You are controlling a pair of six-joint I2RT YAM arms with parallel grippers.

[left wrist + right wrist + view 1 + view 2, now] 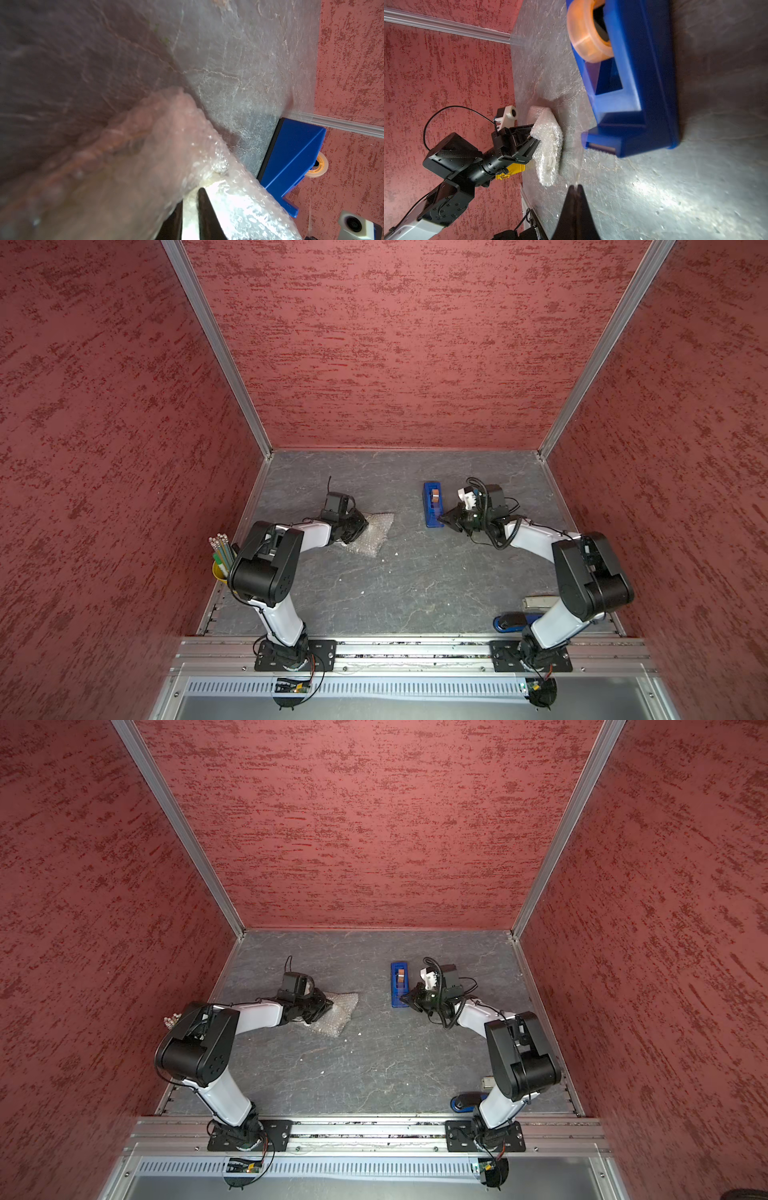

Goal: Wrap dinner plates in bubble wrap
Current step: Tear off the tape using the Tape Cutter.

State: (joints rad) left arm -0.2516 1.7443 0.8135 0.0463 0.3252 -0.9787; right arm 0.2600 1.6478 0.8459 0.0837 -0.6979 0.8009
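Note:
The bubble wrap (372, 537) (337, 1017) lies folded into a whitish bundle left of the table's middle. My left gripper (362, 526) (191, 197) is shut on the bundle's left side, seen also in the right wrist view (548, 145). The dinner plates are hidden. My right gripper (442, 520) (404, 1000) (575, 187) sits at the near end of the blue tape dispenser (433, 504) (643, 83). It is shut on a thin clear strip of tape (578, 176) drawn from the cutter.
A yellow pencil cup (220, 568) stands at the left edge behind my left arm. A blue and black stapler (513, 620) and a grey metal piece (538, 601) lie near my right arm's base. Red walls close three sides.

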